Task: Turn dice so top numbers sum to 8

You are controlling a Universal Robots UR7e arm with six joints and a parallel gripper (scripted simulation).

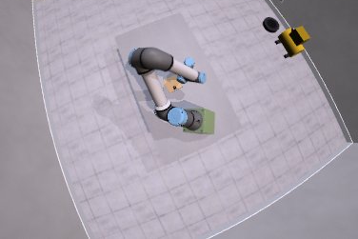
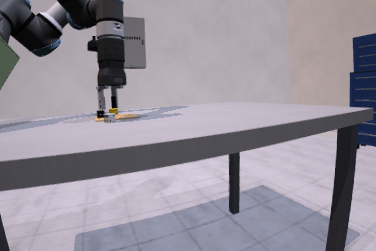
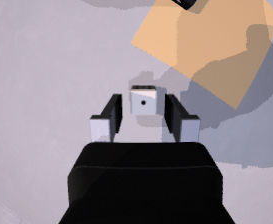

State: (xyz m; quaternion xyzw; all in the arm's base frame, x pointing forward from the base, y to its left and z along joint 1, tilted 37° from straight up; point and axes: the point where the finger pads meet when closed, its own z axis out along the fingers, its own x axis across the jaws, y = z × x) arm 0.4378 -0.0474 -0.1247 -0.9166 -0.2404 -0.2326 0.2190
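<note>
A white die (image 3: 143, 103) (image 2: 109, 118) lies on the table off the mat, one pip on its upper face. The orange mat (image 3: 212, 55) (image 2: 131, 117) (image 1: 170, 81) lies flat on the table. A black die (image 3: 188, 3) (image 2: 100, 114) (image 1: 174, 88) is on the mat, cut off at the top edge in the wrist view; its upper number is unreadable. A yellow die (image 2: 113, 111) is near the black one, outside the wrist view; it lies on the table just off the mat, and its number is unclear. My gripper (image 3: 143, 106) (image 2: 108, 108) is open and low, its fingers on either side of the white die.
The grey table (image 2: 250, 124) (image 1: 209, 99) surrounds the mat. The green robot base (image 1: 208, 122) stands on the table near the mat. The arm spans above the table and hides part of it. A blue cabinet (image 2: 364, 89) stands beyond the table.
</note>
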